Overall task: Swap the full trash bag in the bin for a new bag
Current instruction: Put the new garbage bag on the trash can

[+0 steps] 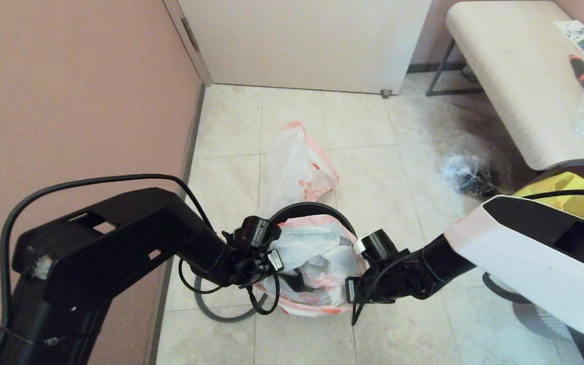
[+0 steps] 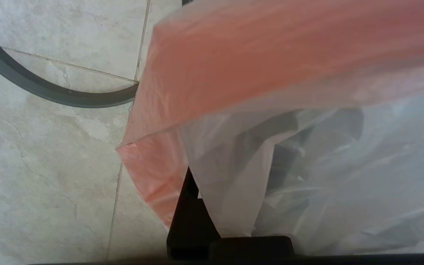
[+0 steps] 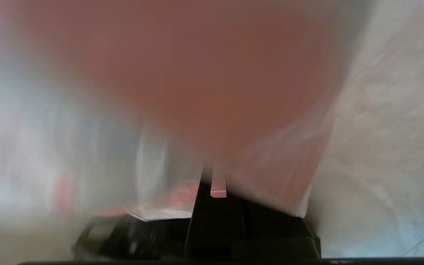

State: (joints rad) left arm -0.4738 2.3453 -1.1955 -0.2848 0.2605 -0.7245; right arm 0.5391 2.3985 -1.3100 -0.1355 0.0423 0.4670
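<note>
The full trash bag [image 1: 317,263] is gripped at opposite rims by the left gripper [image 1: 271,261] and right gripper [image 1: 355,289]. It is held over the bin [image 1: 304,209].

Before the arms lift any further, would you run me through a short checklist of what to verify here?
1. Left gripper on the full trash bag: it sits at the bag's left rim with plastic draped over it in the left wrist view; a firm pinch, cannot tell.
2. Right gripper on the bag's right rim: cannot tell.
3. Bag clear of the bin: it appears pulled toward the robot, only the bin's far rim showing; cannot tell.
4. Grey ring off the bin: ok, lying on the floor.
5. New bag at hand: ok, on the tiles behind the bin.
</note>
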